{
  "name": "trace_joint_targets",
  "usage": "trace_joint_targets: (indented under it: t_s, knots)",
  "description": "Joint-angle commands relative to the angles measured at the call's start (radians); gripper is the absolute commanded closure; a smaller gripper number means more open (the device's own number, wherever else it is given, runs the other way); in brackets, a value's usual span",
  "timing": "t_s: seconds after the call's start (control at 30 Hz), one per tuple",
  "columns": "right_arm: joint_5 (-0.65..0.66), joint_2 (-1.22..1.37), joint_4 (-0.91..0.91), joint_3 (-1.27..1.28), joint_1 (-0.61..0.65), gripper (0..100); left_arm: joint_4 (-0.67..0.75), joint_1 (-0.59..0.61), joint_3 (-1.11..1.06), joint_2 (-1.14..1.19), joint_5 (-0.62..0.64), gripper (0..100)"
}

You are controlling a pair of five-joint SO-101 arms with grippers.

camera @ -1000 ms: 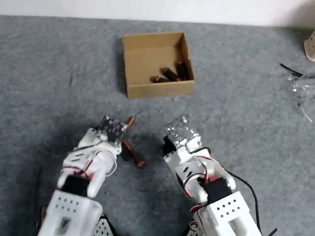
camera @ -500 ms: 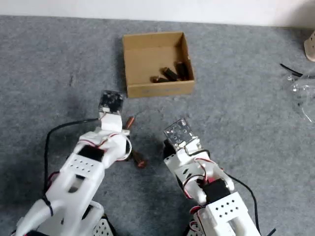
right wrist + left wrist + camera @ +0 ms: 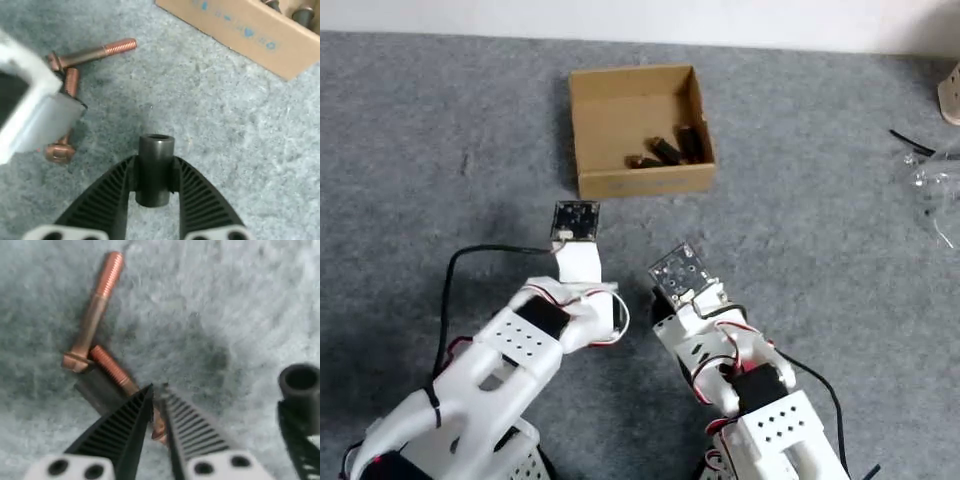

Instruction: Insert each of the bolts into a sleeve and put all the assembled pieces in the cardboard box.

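Currently, my left arm (image 3: 535, 335) stands over the two bolts on the grey worktop (image 3: 820, 250), a little short of the cardboard box (image 3: 638, 182). My left jaws are drawn down to a narrow slit and closing on the nearer bolt (image 3: 112, 369). Its shank runs through the gap, its threaded end points away from the jaws, and its head shows low between them. A spare sleeve (image 3: 97, 390), dark and lying flat, rests against this bolt on one side. The second bolt (image 3: 97, 305) lies free on the worktop just beyond. Its head is touching or all but touching the threaded end of the nearer bolt, and its thread points away.

My right arm (image 3: 720, 350) is alongside the left, well apart from the box front. My right jaws are grasping the held sleeve (image 3: 155, 167) by its sides. It stands upright between them, with the open bore facing the wrist camera.

The box sits farther back on the worktop with its top open. Several assembled pieces (image 3: 665, 152) lie together in its right-hand part, close to the front wall. I cannot tell the exact number from the high view.
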State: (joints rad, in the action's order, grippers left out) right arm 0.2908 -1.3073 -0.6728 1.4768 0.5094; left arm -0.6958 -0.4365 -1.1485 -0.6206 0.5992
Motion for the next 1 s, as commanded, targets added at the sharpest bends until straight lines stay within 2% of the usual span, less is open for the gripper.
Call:
trace_joint_targets:
  t_s: [0.0,0.2,0.3,0.43,0.6,0.73,0.97]
  knots:
    - [0.018,-0.019,0.039,-0.008,-0.013,99.3,-0.009,0.018,0.012,0.001,0.092,98]
    - [0.018,-0.019,0.039,-0.008,-0.013,99.3,-0.018,0.018,0.005,0.005,0.101,85]
    - [0.018,-0.018,0.041,-0.008,-0.013,99.3,-0.086,-0.028,0.01,-0.001,0.103,81]
    - [0.02,-0.016,0.096,0.033,-0.015,99.3,-0.158,-0.048,0.021,-0.001,0.114,82]
    - [0.02,-0.016,0.124,0.059,-0.015,99.3,-0.299,-0.045,0.094,0.005,0.241,83]
    - [0.02,-0.019,0.122,0.059,-0.015,99.3,-0.238,-0.028,0.076,0.008,0.252,83]
    - [0.02,-0.019,0.122,0.059,-0.015,99.3,-0.002,-0.008,-0.041,0.008,0.252,83]
